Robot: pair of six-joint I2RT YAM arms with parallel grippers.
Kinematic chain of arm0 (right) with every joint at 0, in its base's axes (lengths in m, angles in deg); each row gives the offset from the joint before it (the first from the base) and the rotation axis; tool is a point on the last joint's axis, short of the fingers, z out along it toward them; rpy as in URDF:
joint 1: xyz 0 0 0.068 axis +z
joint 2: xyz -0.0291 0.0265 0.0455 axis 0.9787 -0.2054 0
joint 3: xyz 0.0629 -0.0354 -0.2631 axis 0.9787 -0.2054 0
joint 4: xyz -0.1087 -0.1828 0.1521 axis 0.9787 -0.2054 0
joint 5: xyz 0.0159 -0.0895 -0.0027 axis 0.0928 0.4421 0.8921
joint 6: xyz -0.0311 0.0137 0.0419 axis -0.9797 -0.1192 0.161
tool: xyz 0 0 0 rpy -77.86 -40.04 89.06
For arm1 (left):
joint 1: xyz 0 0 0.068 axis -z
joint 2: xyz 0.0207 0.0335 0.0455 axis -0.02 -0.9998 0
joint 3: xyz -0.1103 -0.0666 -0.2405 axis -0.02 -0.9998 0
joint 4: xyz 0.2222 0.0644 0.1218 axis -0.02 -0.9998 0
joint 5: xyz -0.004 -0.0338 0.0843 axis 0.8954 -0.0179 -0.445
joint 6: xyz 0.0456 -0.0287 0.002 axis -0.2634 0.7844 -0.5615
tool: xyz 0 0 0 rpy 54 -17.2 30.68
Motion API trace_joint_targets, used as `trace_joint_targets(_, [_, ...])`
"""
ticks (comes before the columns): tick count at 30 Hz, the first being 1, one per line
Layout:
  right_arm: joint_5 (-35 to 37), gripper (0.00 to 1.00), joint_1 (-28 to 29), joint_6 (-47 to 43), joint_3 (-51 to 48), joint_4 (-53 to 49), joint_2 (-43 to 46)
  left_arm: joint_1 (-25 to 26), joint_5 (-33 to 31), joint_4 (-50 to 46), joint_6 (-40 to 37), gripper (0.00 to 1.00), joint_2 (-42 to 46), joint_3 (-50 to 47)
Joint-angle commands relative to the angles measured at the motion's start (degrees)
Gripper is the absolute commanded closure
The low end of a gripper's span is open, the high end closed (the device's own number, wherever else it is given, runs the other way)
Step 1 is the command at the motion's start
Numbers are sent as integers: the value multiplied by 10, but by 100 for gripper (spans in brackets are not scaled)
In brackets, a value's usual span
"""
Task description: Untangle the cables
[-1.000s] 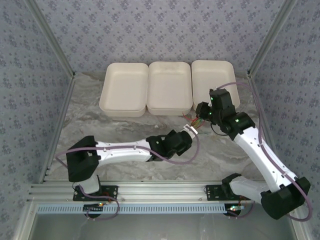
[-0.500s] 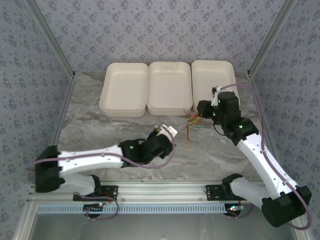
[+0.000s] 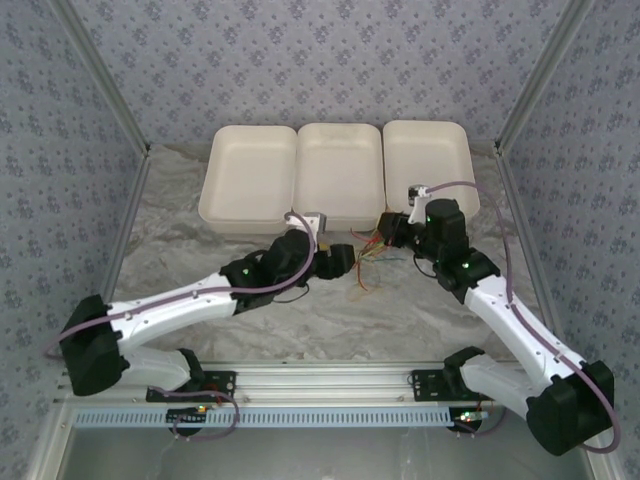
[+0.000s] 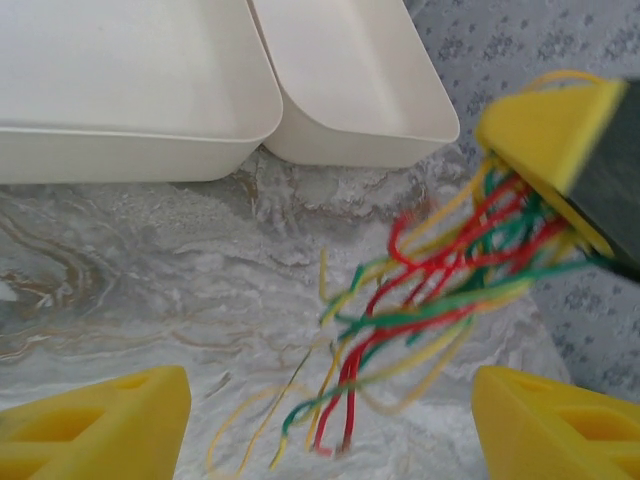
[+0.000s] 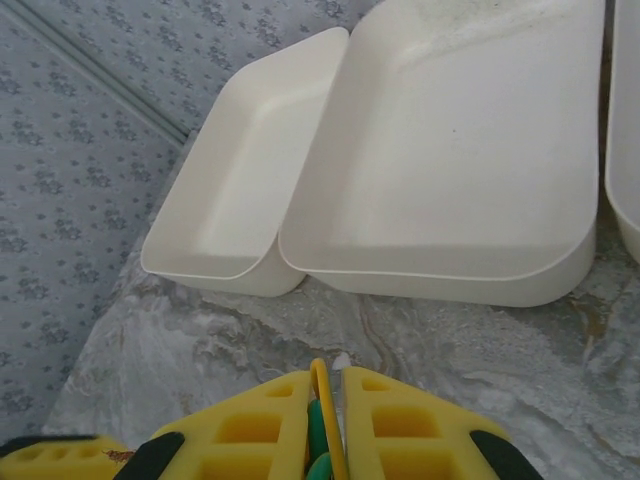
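Cables, red, green and yellow, are pinched at one end by the right jaws near the trays, so loose ends fan toward the desk; the left jaws are spread facing them, presumably for picking one strand.

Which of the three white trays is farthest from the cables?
The leftmost tray; the cables hang from the right end effector near the other two.

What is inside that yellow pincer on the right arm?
The right pincer is shut on the cables: yellow and green strands show between its fingers, and a red, green and yellow bunch hangs from it. How many are pinched is hidden by the fingers.
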Motion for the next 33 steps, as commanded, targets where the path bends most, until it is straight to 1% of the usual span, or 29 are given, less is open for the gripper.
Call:
trace_joint_targets(1, [-8, 100, 12, 18, -11, 32, 20, -10, 29, 58, 45, 25, -28, 34])
trace_joint_targets(3, [-5, 100, 19, 22, -15, 31, 23, -13, 40, 74, 50, 26, -49, 39])
trace_joint_targets(5, [-3, 100, 26, 24, -17, 30, 24, -15, 45, 87, 54, 31, -64, 40])
trace_joint_targets(6, [-1, 100, 30, 25, -19, 30, 24, -16, 46, 94, 55, 36, -70, 39])
trace_joint_targets(7, [1, 100, 34, 25, -20, 29, 24, -18, 45, 100, 56, 43, -72, 38])
trace_joint_targets(8, [2, 100, 38, 25, -23, 29, 25, -20, 45, 104, 56, 53, -73, 36])
trace_joint_targets(9, [5, 100, 41, 25, -26, 29, 27, -25, 44, 109, 56, 73, -72, 32])
trace_joint_targets(10, [7, 100, 42, 24, -29, 29, 29, -29, 41, 109, 56, 99, -68, 28])
trace_joint_targets(13, [23, 100, 34, 15, -39, 11, 37, -39, 3, 87, 48, 100, -25, 1])
trace_joint_targets(16, [13, 100, -3, 18, -55, 2, 52, -61, -13, 59, 46, 100, 43, -38])
trace_joint_targets(19, [-16, 100, -39, 31, -63, 16, 63, -82, 1, 34, 42, 100, 100, -69])
trace_joint_targets(22, [-29, 100, -40, 33, -55, 24, 56, -93, 21, 22, 42, 100, 135, -87])
trace_joint_targets(25, [-31, 100, -26, 39, -45, 32, 35, -93, 44, 23, 44, 100, 141, -92])
trace_joint_targets(27, [-17, 100, -17, 55, -44, 36, 26, -92, 51, 31, 46, 100, 139, -98])
trace_joint_targets(29, [3, 100, -14, 69, -44, 30, 23, -93, 43, 26, 47, 100, 143, -106])
trace_joint_targets(31, [47, 100, -18, 75, -36, -10, 23, -93, 9, -6, 45, 100, 167, -111])
trace_joint_targets(33, [103, 100, -28, 76, -25, -68, 24, -95, -33, -40, 42, 100, 209, -120])
